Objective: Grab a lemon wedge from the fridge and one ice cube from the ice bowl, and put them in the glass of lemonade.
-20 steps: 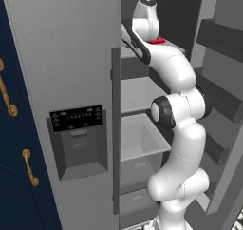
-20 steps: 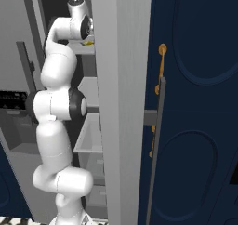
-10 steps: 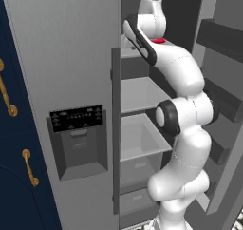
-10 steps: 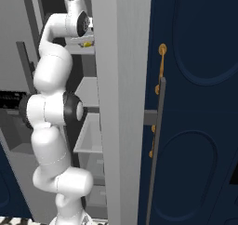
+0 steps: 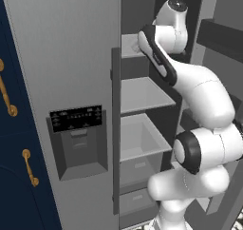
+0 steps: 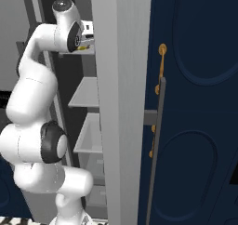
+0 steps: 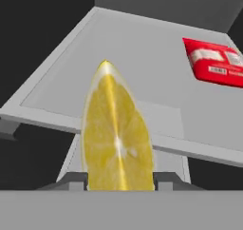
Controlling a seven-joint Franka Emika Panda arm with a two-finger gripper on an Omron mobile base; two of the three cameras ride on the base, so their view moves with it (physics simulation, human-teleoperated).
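In the hand view the bright yellow lemon wedge (image 7: 117,134) has the gripper (image 7: 120,179) fingertips on either side of its lower end. The flat red packet (image 7: 214,61) is cut off by the right edge.

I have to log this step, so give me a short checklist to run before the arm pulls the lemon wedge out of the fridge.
1. Lemon wedge between the gripper fingers: ok.
2. Wedge lifted off the shelf: cannot tell.
3. Red pack apart from the wedge: ok.
4. Fridge door open for pulling back: ok.
5. Glass of lemonade located: cannot tell.
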